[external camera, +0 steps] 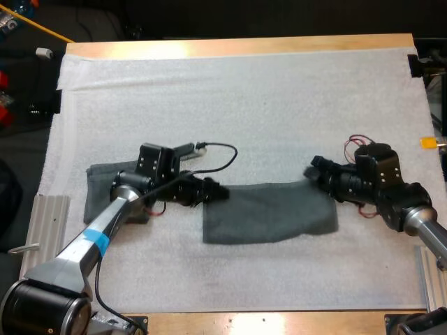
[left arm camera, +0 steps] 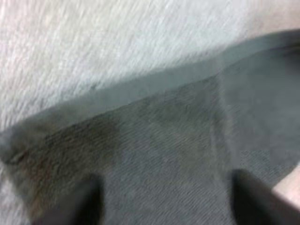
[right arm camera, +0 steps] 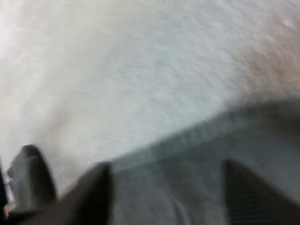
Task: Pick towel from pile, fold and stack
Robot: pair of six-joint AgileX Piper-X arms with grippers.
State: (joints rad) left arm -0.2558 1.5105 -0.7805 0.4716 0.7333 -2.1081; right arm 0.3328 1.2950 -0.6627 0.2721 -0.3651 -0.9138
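A dark grey-green towel [external camera: 269, 213] lies flat on the white mat [external camera: 244, 105], folded into a rectangle. My left gripper [external camera: 220, 192] is at its upper left corner. In the left wrist view the left gripper [left arm camera: 171, 201] is open, its fingers [left arm camera: 86, 199] wide apart over the towel [left arm camera: 178, 140] near its hemmed edge. My right gripper [external camera: 311, 172] is at the upper right corner. In the right wrist view the right gripper [right arm camera: 168, 197] is open too, its fingers [right arm camera: 96, 192] spread above the towel's edge [right arm camera: 197, 168]. A second towel [external camera: 98, 192] lies at the left, partly hidden under my left arm.
The wooden table [external camera: 244, 47] shows as a strip beyond the mat's far edge. Metal rails [external camera: 45, 223] sit at the mat's left and right sides. Open mat stretches behind and in front of the towel.
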